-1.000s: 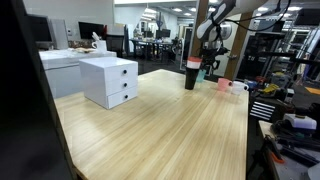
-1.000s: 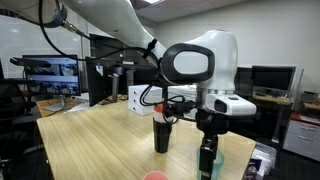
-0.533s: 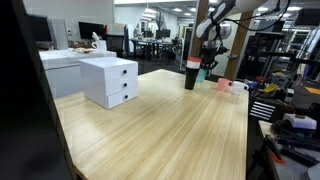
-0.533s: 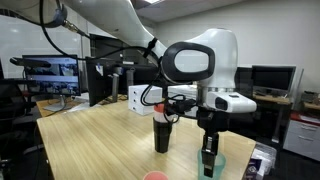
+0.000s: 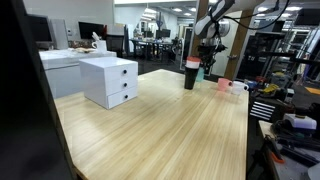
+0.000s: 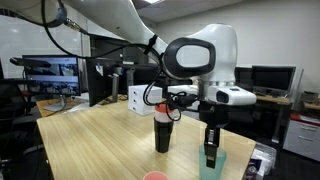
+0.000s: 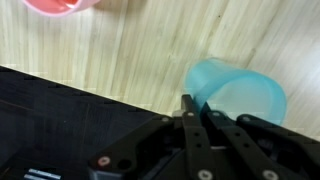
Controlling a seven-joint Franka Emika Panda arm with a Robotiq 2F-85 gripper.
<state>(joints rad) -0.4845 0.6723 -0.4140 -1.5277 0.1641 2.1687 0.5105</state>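
Note:
A light blue cup (image 7: pixel 243 96) stands on the wooden table (image 7: pixel 120 50); in an exterior view the blue cup (image 6: pixel 214 170) is near the table's edge. My gripper (image 7: pixel 198 110) is shut on the cup's near rim, one finger inside the wall and one outside. In an exterior view the gripper (image 6: pixel 211 152) points straight down into the cup. A black tumbler with a red rim (image 6: pixel 162 133) stands upright beside it, also visible as the tumbler (image 5: pixel 191 74). A pink cup (image 7: pixel 64 5) lies at the wrist view's top edge.
A white three-drawer unit (image 5: pixel 110 81) sits on the table's far side from the cups. A pink cup (image 5: pixel 223 85) and a white cup (image 5: pixel 237 87) stand near the table's edge (image 5: pixel 246 120). Shelves with clutter (image 5: pixel 290 100) lie beyond that edge.
The jaws have closed from wide apart onto the blue cup's rim. The arm has barely moved; the tumbler and the other cups have stayed put.

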